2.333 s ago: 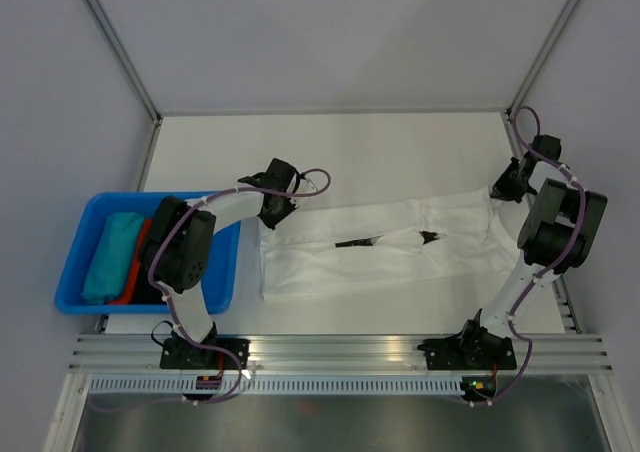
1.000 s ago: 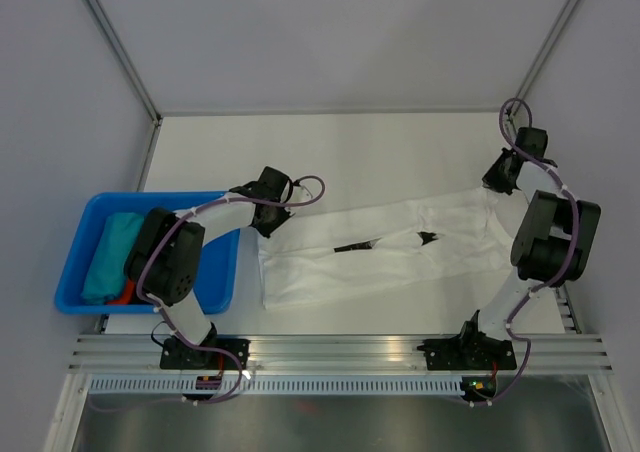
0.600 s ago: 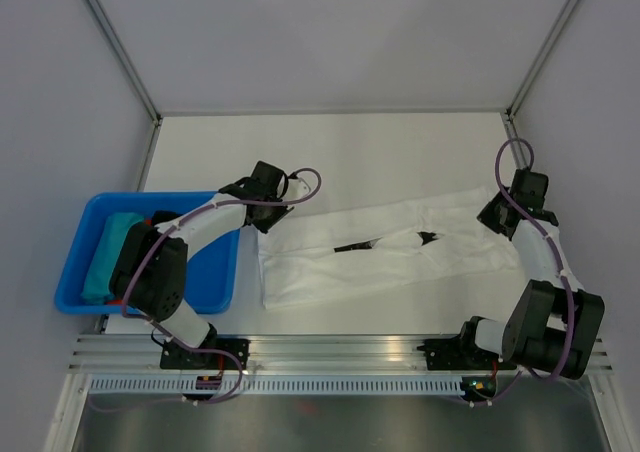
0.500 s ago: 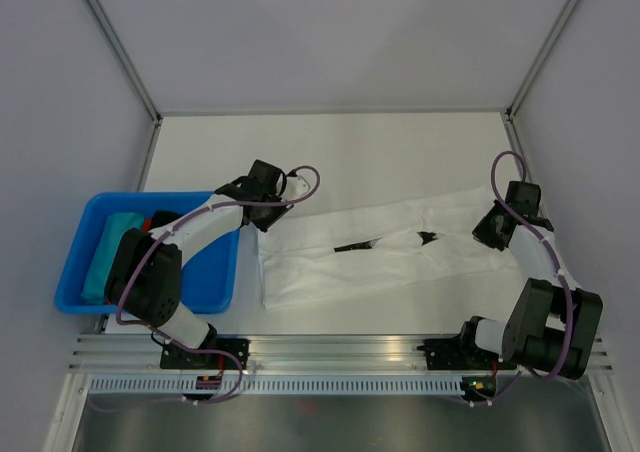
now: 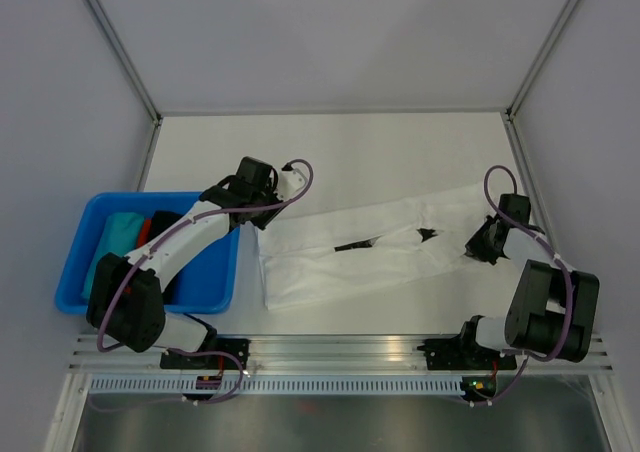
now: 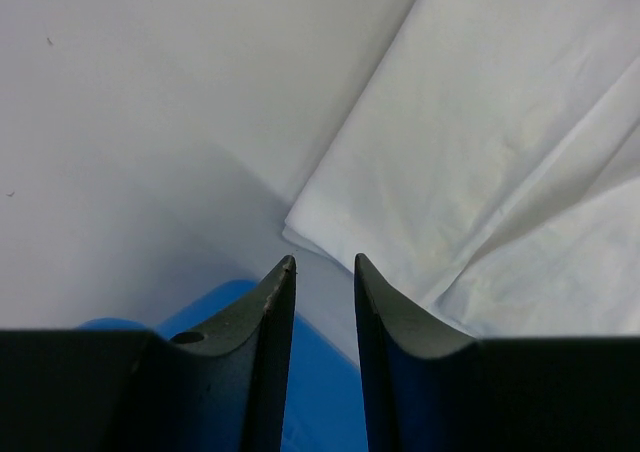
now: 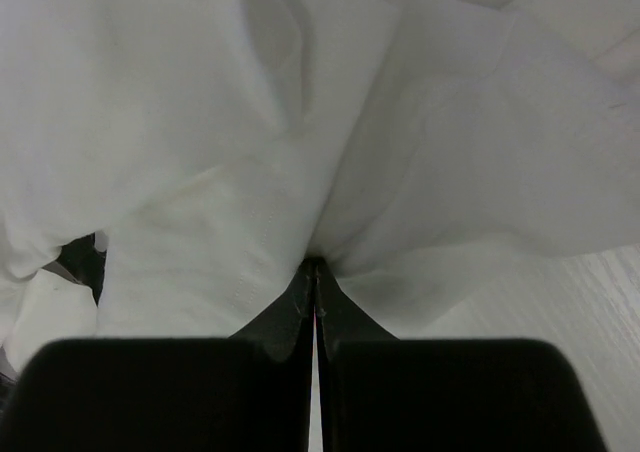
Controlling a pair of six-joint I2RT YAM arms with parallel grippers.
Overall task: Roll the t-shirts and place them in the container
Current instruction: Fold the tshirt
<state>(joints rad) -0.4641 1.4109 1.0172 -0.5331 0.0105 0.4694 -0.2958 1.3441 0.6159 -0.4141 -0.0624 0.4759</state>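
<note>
A white t-shirt [image 5: 380, 252] lies folded into a long strip across the table, with small black printed marks [image 5: 428, 236] near its middle. My right gripper [image 5: 478, 248] is at the strip's right end. In the right wrist view it [image 7: 315, 268] is shut on a pinched fold of the white cloth [image 7: 250, 122]. My left gripper [image 5: 260, 216] hovers just off the strip's far left corner. Its jaws [image 6: 323, 268] stand narrowly open and hold nothing. The shirt's corner [image 6: 300, 222] lies just ahead of them. Teal [image 5: 113, 230] and red [image 5: 146, 230] cloth rolls sit in the bin.
A blue bin [image 5: 70, 290] stands at the table's left edge, partly under my left arm; its blue rim [image 6: 320, 392] shows beneath the left fingers. Metal frame posts rise at the far corners, and a rail runs along the near edge.
My right gripper has swung from the far right edge towards the near side and inwards, dragging the shirt's right end with it. My left gripper has drawn back off the left corner.
</note>
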